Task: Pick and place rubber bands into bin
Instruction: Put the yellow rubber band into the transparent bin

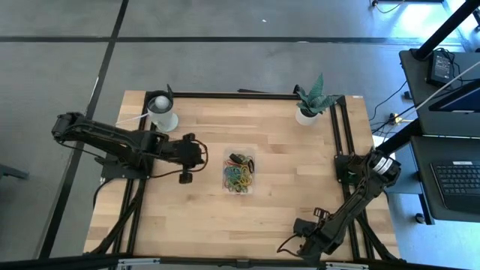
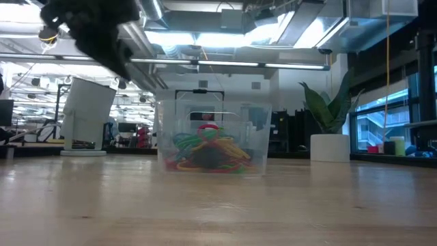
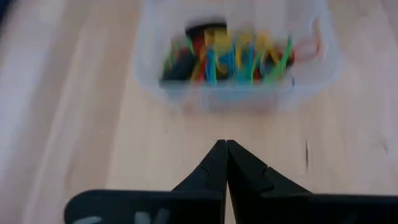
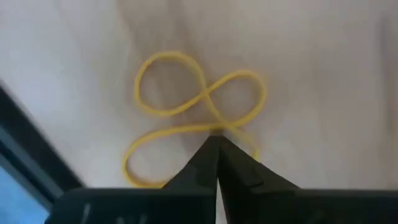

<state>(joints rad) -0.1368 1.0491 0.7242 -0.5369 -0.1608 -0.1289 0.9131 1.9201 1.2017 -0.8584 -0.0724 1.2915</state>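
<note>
The bin (image 1: 240, 172) sits at the middle of the wooden table (image 1: 285, 195), heaped with coloured rubber bands (image 1: 238, 178). One yellow rubber band (image 4: 186, 112) lies twisted on the wood at the near right edge — the right gripper (image 4: 216, 142) has its fingers closed together, just above that band. The left gripper (image 3: 225, 147) hangs just beside the bin on its left, fingers pressed shut on nothing. A white lamp (image 1: 163, 112) and a potted plant (image 1: 311, 101) stand at the far corners.

Pale matt wood-plank table (image 1: 285, 187), clear glossy plastic bin (image 1: 239, 172), thin smooth rubber bands (image 1: 240, 177), matt black hand fingers (image 3: 214, 171)
</note>
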